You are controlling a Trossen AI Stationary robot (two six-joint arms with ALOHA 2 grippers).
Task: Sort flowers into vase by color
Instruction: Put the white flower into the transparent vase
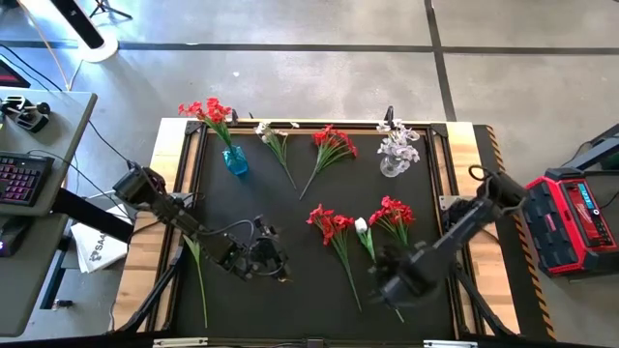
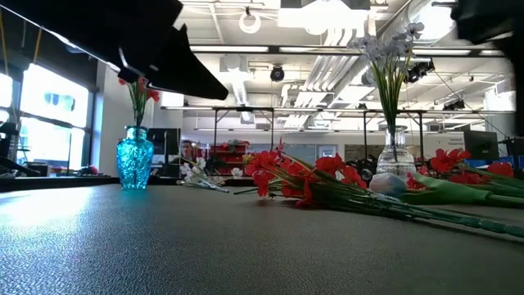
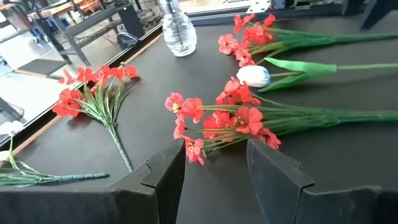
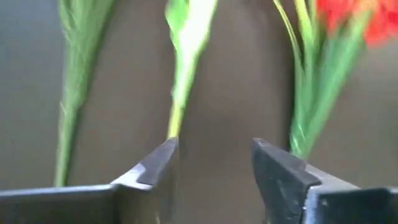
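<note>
A blue vase (image 1: 235, 160) at the far left holds red flowers (image 1: 208, 110). A clear vase (image 1: 391, 164) at the far right holds white flowers (image 1: 398, 141). Between the vases a white sprig (image 1: 276, 140) and a red sprig (image 1: 332, 145) lie flat on the black mat. Nearer lie a red sprig (image 1: 329, 224), a white bud flower (image 1: 363, 230) and another red sprig (image 1: 392, 213). My right gripper (image 1: 387, 280) hangs open over their stem ends, pointing down, with the white flower's stem (image 4: 183, 68) just ahead of its fingers. My left gripper (image 3: 214, 152) stands open at centre left, facing the red sprig (image 3: 224, 118).
A loose green stem (image 1: 198, 275) lies along the mat's left edge beside my left arm. The wooden table rim (image 1: 488, 155) frames the mat. A red case (image 1: 575, 217) sits off the table's right side, and a keyboard (image 1: 19, 179) off its left.
</note>
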